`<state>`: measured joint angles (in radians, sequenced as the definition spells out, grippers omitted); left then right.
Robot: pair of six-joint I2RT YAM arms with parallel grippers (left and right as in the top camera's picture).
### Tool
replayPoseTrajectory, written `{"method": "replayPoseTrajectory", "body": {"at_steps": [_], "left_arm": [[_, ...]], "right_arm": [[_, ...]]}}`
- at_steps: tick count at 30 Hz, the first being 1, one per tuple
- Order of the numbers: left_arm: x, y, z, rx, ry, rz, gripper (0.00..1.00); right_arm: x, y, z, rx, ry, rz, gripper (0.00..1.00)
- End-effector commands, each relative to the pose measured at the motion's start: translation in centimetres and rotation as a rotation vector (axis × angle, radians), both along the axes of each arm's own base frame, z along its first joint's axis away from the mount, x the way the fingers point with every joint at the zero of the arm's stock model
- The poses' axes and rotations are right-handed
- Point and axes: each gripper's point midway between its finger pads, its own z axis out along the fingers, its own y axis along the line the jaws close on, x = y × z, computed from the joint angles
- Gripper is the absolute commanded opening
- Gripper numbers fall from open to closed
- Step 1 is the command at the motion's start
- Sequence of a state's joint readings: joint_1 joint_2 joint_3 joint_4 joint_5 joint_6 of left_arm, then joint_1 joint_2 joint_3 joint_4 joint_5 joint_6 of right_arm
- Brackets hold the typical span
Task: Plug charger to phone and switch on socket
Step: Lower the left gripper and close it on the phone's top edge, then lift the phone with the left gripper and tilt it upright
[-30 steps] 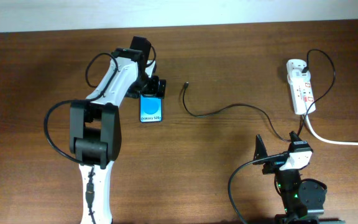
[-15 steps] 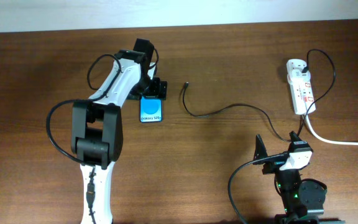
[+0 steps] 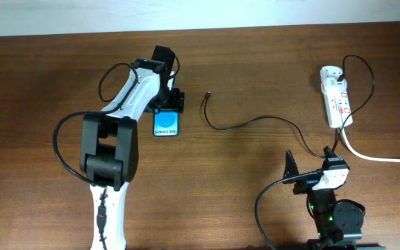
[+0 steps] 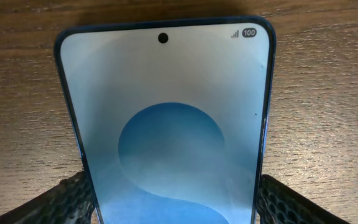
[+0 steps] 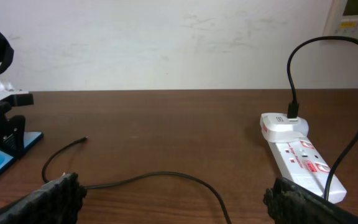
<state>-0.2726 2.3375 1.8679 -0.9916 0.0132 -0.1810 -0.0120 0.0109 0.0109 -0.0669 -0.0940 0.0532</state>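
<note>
The phone (image 3: 167, 126) lies flat on the table, blue screen up. In the left wrist view the phone (image 4: 166, 124) fills the frame. My left gripper (image 3: 167, 109) straddles its far end, and both pads (image 4: 73, 196) press against its side edges. The charger (image 3: 255, 119) is a thin black cable curving across the table, with its plug tip (image 3: 207, 94) lying free to the right of the phone. Its other end runs to a white adapter (image 3: 330, 72) on the socket (image 3: 337, 98) at the right. My right gripper (image 3: 309, 156) stands open near the front edge, nothing between its fingers (image 5: 58, 193).
A thick white cord (image 3: 377, 156) leaves the socket's near end and runs off to the right. From the right wrist, the cable (image 5: 148, 177) crosses in front of the gripper and the socket (image 5: 297, 155) lies ahead on the right. A white wall borders the table's far edge.
My left gripper has narrowed onto the phone's sides, and the phone has shifted slightly to the left. The right arm has not moved.
</note>
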Motion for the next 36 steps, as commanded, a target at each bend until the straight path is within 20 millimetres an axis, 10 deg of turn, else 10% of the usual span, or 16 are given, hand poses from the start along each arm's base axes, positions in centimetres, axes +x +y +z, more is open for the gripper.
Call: {"method": "replayPoseTrajectory", "body": {"at_steps": [1,8,19,27,36], "left_arm": [[-1.7,-0.4,-1.9,-0.021,0.072,0.006,0.76],[-1.0,-0.6,-0.9,-0.027,0.053,0.005,0.79],[2.2,-1.6,7.0,-0.062,-0.051,0.002,0.77],[2.0,-4.5,8.3,-0.227,-0.031,-0.021,0.0],[0.2,-5.9,8.6,-0.338,0.113,0.291,0.0]], "right_arm": [[0.0,0.1,-0.2,0.005,0.003,0.003,0.98],[0.0,0.1,-0.2,0.005,0.003,0.003,0.98],[0.0,0.1,-0.2,0.005,0.003,0.003,0.98],[0.0,0.1,-0.2,0.005,0.003,0.003,0.98],[0.0,0.1,-0.2,0.005,0.003,0.003,0.98]]}}
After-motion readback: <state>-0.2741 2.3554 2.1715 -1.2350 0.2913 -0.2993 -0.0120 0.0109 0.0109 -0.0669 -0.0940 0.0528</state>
